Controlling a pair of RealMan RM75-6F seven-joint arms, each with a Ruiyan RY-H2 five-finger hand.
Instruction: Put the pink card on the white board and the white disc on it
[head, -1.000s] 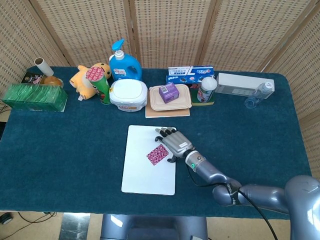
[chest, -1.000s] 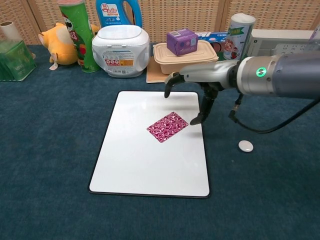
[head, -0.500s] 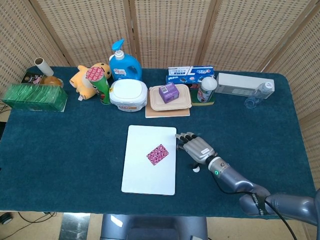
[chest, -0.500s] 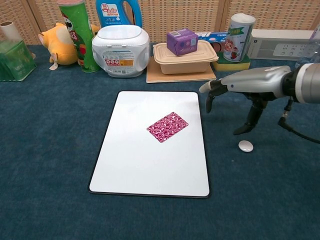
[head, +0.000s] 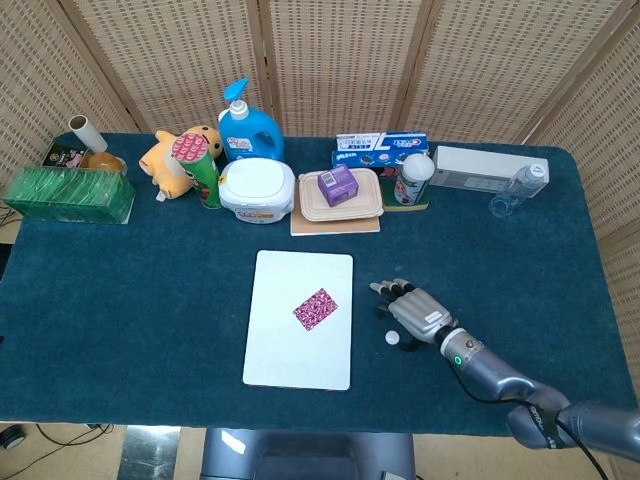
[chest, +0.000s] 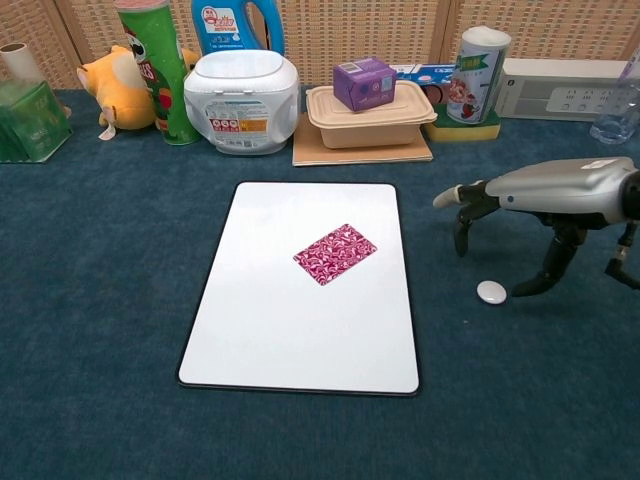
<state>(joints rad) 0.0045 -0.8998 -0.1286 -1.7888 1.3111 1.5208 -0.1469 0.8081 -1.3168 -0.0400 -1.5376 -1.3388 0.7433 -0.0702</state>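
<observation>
The pink patterned card (head: 315, 308) (chest: 335, 253) lies flat near the middle of the white board (head: 290, 350) (chest: 280, 340). A small white disc (head: 392, 338) (chest: 491, 291) rests on the blue cloth to the right of the board. My right hand (head: 415, 310) (chest: 530, 205) hovers just above and beside the disc, fingers spread and pointing down, holding nothing. One fingertip (chest: 525, 288) hangs close to the disc's right edge. My left hand shows in neither view.
Along the table's back stand a green box (head: 68, 195), plush toy (head: 170, 155), chip can (head: 200, 165), detergent bottle (head: 243, 125), white tub (head: 257, 189), food container (head: 341, 197) with a purple box (head: 337, 184), cup (head: 414, 178), white power strip (head: 488, 166) and bottle (head: 520, 188).
My right hand has drawn back to the right, off the board and away from the card, and now hangs over the white disc. The card stays on the board.
</observation>
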